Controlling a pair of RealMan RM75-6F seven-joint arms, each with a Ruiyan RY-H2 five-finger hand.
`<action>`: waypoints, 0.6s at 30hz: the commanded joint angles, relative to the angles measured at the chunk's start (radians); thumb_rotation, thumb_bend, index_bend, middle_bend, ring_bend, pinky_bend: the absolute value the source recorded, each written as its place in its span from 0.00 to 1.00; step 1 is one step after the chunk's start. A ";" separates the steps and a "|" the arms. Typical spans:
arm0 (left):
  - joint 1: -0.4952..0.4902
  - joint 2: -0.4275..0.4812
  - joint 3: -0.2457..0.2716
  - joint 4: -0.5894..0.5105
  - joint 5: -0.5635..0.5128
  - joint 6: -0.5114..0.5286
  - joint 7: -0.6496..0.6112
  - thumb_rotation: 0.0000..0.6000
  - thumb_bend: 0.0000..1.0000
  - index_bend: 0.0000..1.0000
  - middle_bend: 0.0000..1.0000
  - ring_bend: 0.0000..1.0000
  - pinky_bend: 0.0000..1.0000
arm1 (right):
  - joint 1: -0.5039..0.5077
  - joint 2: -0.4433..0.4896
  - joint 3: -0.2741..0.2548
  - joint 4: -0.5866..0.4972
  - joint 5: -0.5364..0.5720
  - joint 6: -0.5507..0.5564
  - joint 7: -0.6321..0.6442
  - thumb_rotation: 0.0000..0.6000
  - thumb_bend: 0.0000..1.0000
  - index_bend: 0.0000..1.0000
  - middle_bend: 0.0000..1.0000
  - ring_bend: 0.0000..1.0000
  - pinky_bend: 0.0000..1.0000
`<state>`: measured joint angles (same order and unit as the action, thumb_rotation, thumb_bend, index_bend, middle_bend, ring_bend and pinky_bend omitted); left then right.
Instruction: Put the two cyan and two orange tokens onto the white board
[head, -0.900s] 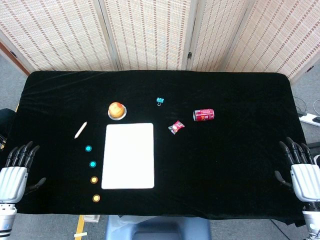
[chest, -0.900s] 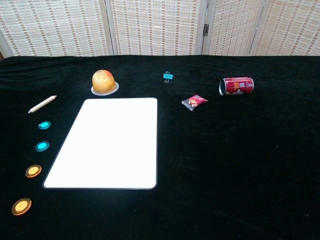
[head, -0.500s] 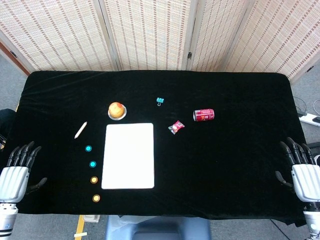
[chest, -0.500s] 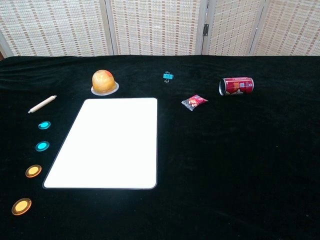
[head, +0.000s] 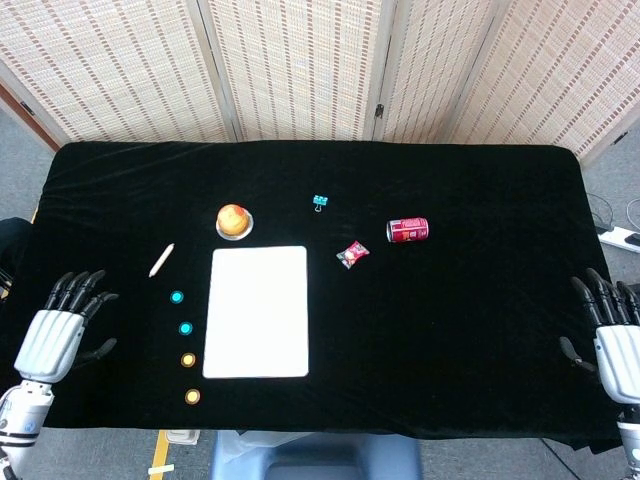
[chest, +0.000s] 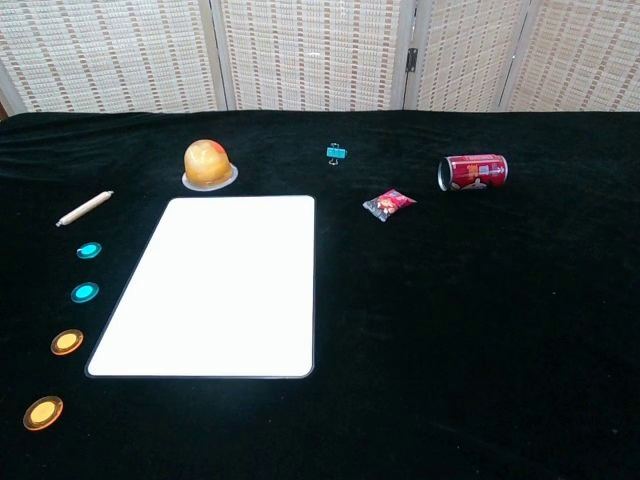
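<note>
The white board (head: 257, 311) (chest: 215, 285) lies flat on the black table with nothing on it. Left of it runs a column of tokens: two cyan tokens (head: 177, 297) (head: 185, 328) (chest: 89, 250) (chest: 84, 292) and below them two orange tokens (head: 188, 360) (head: 192, 397) (chest: 66, 342) (chest: 42, 411). My left hand (head: 62, 332) hovers at the table's left edge, fingers spread, holding nothing, well left of the tokens. My right hand (head: 615, 340) sits at the far right edge, also empty with fingers apart. Neither hand shows in the chest view.
An apple on a small dish (head: 233, 220) stands just behind the board. A white stick (head: 161, 260) lies left of it. A blue binder clip (head: 320, 202), a candy wrapper (head: 352, 254) and a red can (head: 407, 230) on its side lie right of the board.
My left hand has shifted right and slightly forward over the table's left edge, tilting inward. My right hand has drifted a little further right. Tokens and board are unmoved.
</note>
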<state>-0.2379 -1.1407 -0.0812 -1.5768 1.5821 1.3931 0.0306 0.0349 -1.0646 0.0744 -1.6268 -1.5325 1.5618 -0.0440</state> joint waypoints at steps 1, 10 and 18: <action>-0.066 -0.013 -0.021 0.039 0.012 -0.068 -0.053 1.00 0.28 0.34 0.14 0.11 0.00 | 0.001 0.002 -0.001 -0.004 -0.001 -0.003 -0.001 1.00 0.36 0.00 0.03 0.08 0.04; -0.222 -0.122 -0.045 0.220 -0.003 -0.238 -0.142 1.00 0.36 0.39 0.16 0.11 0.00 | 0.005 0.016 0.001 -0.023 -0.007 -0.004 -0.010 1.00 0.36 0.00 0.03 0.08 0.04; -0.290 -0.213 -0.031 0.352 -0.052 -0.353 -0.123 1.00 0.36 0.40 0.16 0.04 0.00 | 0.002 0.020 -0.001 -0.029 -0.003 -0.005 -0.011 1.00 0.36 0.00 0.03 0.09 0.04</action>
<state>-0.5128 -1.3349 -0.1180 -1.2454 1.5451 1.0627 -0.0973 0.0365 -1.0447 0.0731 -1.6563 -1.5360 1.5565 -0.0547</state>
